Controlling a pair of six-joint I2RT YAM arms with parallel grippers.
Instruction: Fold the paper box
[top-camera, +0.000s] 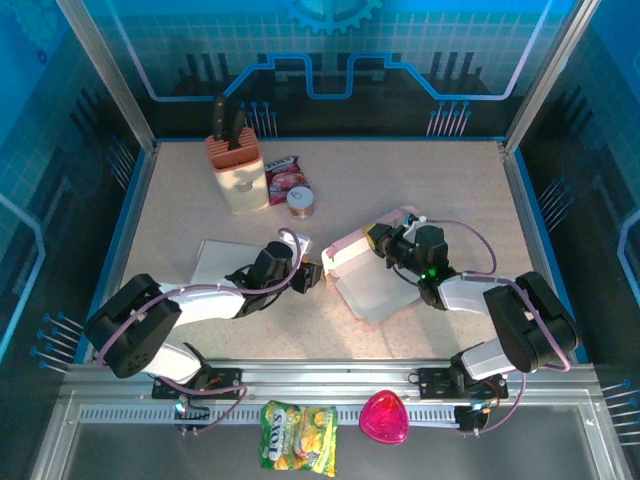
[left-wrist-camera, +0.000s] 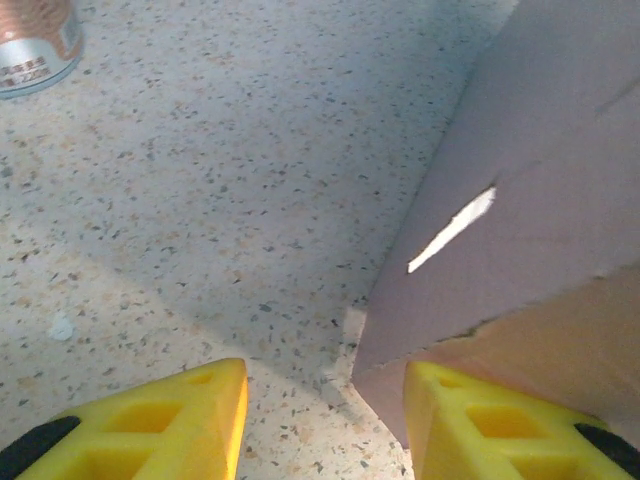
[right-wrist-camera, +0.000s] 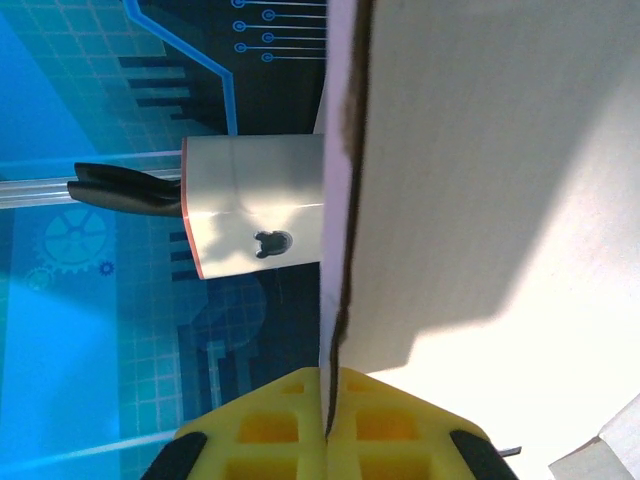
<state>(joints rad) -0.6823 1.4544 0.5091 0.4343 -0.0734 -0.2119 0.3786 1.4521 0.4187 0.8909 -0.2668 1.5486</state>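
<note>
On table, right tool clamps paper box; left tool released; block holds knife

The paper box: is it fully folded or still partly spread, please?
Partly folded: one end of the paper box stands raised, another panel lies flat on the table.

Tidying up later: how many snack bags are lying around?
2. One red bag at the back, right of the knife block, by the can; one yellow-green bag on the front rail, left of a pink heart. More may be hidden.
</note>
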